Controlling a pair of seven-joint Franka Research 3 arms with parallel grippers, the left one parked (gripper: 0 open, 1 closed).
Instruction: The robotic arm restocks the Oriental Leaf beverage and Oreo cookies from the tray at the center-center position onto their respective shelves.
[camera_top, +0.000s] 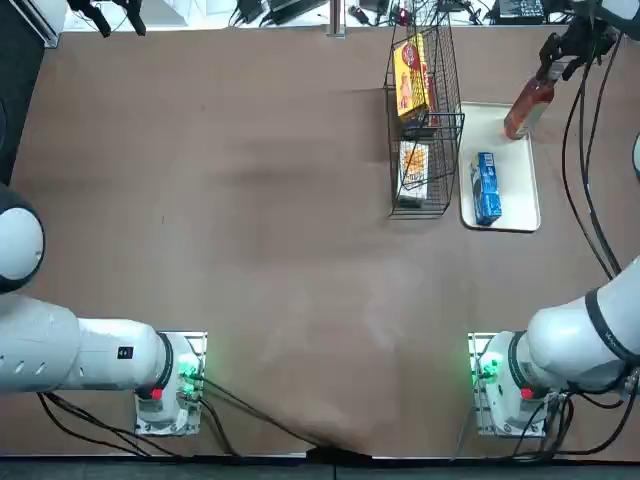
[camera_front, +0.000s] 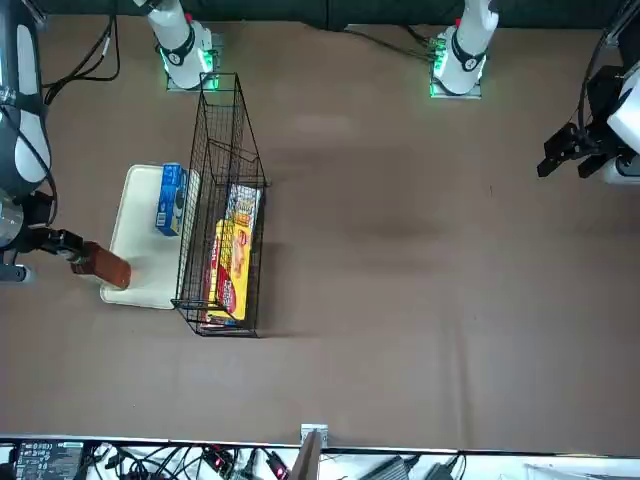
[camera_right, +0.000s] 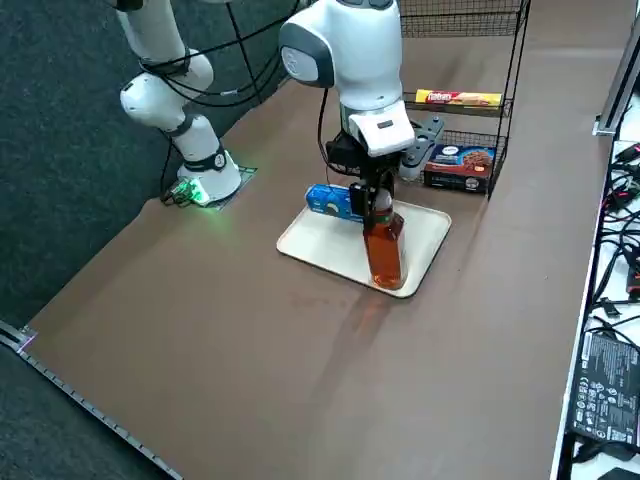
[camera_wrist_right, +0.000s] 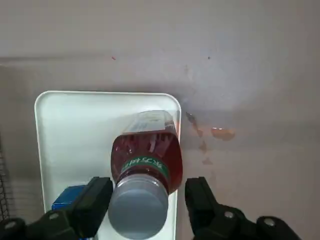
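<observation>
1. Top view: the right hand (camera_top: 563, 55) is at the upper right of the frame, at the white cap end of the tea bottle (camera_top: 527, 108). The cream tray (camera_top: 518, 185) lies on the desk (camera_top: 250, 200), right of the wire rack (camera_top: 462, 116), with the blue Oreo packet (camera_top: 486, 190) in it. A yellow-and-red packet (camera_top: 410, 80) and a white-and-orange packet (camera_top: 413, 170) sit in the rack.
2. Front view: the bottle and hand are at the left of the frame; the Oreo packet is at the tray's upper right.
3. Right side view: the bottle is upright at the tray's lower right, near the frame's centre.
4. Right wrist view: the hand is unclenched, its fingers apart on either side of the bottle, with a gap beside the cap.
</observation>
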